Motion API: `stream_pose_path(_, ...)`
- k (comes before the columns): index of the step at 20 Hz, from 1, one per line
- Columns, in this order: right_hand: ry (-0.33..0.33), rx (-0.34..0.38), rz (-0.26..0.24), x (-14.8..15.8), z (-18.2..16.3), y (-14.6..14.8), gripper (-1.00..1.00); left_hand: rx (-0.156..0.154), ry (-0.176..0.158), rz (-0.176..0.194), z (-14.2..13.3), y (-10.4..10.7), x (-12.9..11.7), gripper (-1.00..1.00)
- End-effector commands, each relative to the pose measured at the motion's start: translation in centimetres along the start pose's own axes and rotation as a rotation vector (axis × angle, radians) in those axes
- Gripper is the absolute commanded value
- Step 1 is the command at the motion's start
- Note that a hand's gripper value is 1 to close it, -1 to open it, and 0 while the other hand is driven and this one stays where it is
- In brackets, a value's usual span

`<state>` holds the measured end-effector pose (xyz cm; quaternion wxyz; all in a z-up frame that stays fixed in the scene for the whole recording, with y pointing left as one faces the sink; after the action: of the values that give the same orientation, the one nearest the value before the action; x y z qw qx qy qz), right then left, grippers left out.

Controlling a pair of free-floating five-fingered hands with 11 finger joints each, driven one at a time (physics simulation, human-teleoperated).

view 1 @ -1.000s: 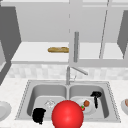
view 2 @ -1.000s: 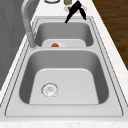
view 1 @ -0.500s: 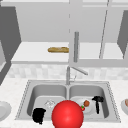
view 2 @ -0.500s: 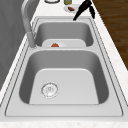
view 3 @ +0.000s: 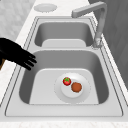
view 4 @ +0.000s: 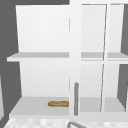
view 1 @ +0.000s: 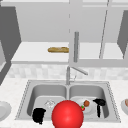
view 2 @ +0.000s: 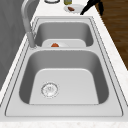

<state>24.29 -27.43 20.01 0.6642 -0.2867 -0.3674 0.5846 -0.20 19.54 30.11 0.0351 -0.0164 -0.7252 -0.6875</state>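
Observation:
My right hand (view 1: 98, 105) hovers over the front right part of the right basin, open, its straight fingers (view 3: 29, 60) reaching over the basin's rim and holding nothing. In that basin lies a white plate (view 3: 83, 96) with a strawberry (view 3: 66, 81) and a brown round piece (view 3: 76, 87) on it. The same hand (view 2: 91, 5) appears beside a counter plate (view 2: 72, 8) that carries a brown piece. My left hand (view 1: 38, 115) hangs at the front of the left basin as a dark shape. A big red ball (view 1: 67, 115) sits at the sink's front middle.
The faucet (view 1: 68, 75) stands behind the divider, spout angled right. The left basin has a drain (view 2: 50, 89). A bread loaf (view 1: 58, 49) lies on the open cabinet's lower shelf. Another plate (view 1: 3, 110) rests on the left counter.
My right hand has drifted a little toward the sink's front edge, rightward in the left side view. The left hand and the ball have stayed put.

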Motion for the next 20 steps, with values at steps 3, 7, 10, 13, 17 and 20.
stream_pose_path(3, -0.029, -0.079, -0.029, 0.7, 3.8, 1.4, -1.00, 0.000, 0.000, 0.000, 0.0, 0.0, 0.0, 0.00)
stream_pose_path(7, -0.020, -0.113, -0.022, 1.3, 6.2, 3.0, -1.00, 0.000, 0.000, 0.000, 0.0, 0.0, 0.0, 0.00)
stream_pose_path(10, -0.021, -0.151, -0.022, 1.6, 8.1, 4.2, -1.00, 0.000, 0.000, 0.000, 0.0, 0.0, 0.0, 0.00)
stream_pose_path(13, -0.022, -0.188, -0.024, 1.9, 9.9, 5.6, -1.00, 0.000, 0.000, 0.000, 0.0, 0.0, 0.0, 0.00)
stream_pose_path(17, -0.017, -0.213, -0.026, 2.2, 12.0, 7.1, -1.00, 0.000, 0.000, 0.000, 0.0, 0.0, 0.0, 0.00)
stream_pose_path(20, -0.012, -0.190, -0.032, 2.5, 12.6, 7.6, -1.00, 0.000, 0.000, 0.000, 0.0, 0.0, 0.0, 0.00)
